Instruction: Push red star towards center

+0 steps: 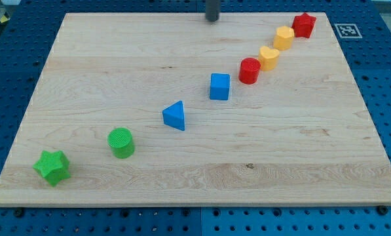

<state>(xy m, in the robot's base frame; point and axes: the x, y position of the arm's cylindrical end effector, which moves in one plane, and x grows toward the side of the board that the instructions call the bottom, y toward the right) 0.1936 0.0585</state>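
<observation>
The red star (304, 25) sits way up in the top right corner of the desk (116, 59), at the end of a slanted row of blocks, with a yellow block (284, 37) just beside it. My tip (212, 19) is near the middle of the top edge, well apart from the star and touching no block, and there is no claw here, only a rod. So the push is not begun, and the whole trip to the center is left.

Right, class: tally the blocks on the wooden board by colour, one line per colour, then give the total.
Red: 2, red star, red cylinder
Yellow: 2
Blue: 2, blue cube, blue triangle
Green: 2, green cylinder, green star
Total: 8
</observation>
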